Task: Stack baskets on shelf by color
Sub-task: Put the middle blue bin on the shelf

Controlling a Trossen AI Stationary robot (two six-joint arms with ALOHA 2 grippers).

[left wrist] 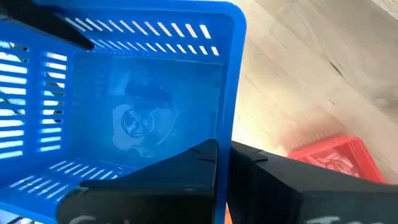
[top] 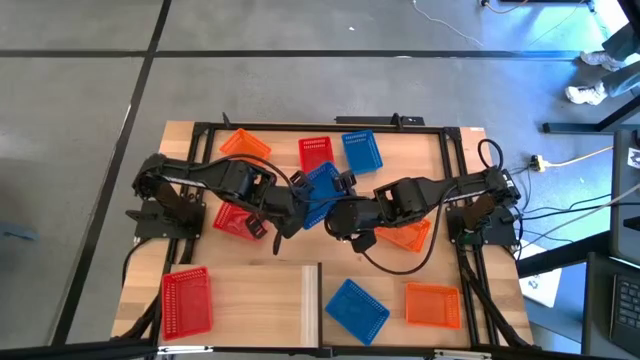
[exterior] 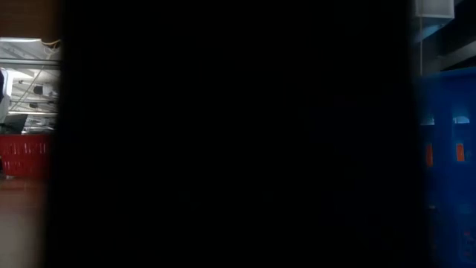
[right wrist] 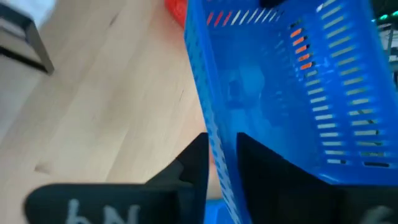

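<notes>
From above, the striped-plank wooden counter [top: 250, 300] stands on grey concrete floor, red, blue and orange perforated plastic baskets scattered across it, a pale plywood shelf panel [top: 390, 275] at its near edge. Both arms meet at the middle over one blue mesh basket [top: 320, 188]. The low view is almost wholly dark. The left wrist view shows the left gripper [left wrist: 224, 165] clamped on that basket's wall. The right wrist view has the right gripper [right wrist: 222, 163] straddling the opposite wall, fingers slightly apart.
</notes>
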